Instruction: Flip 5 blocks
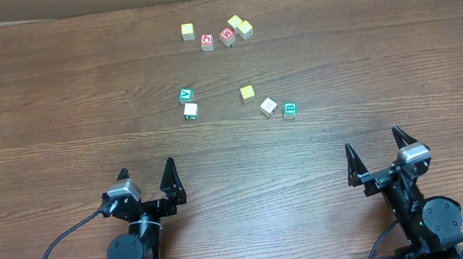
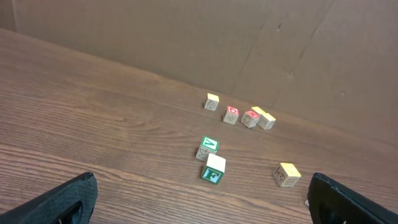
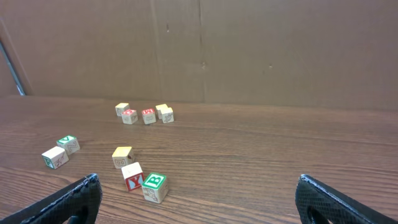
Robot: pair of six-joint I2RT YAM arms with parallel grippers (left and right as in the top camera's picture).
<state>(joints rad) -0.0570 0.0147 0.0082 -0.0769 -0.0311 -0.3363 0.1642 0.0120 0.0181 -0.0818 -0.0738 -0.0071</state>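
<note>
Small wooden letter blocks lie in two loose groups on the table. At the far side sit a yellow-topped block, two red-faced blocks and two yellow ones. Nearer are a green-topped block, a white-topped block, a yellow block, a white block with a red Y side and a green B block. My left gripper and right gripper both stand open at the near edge, well short of the blocks, holding nothing.
Brown cardboard walls stand behind the table's far edge. Bare wood table stretches to both sides of the blocks. A black cable loops by the left arm's base.
</note>
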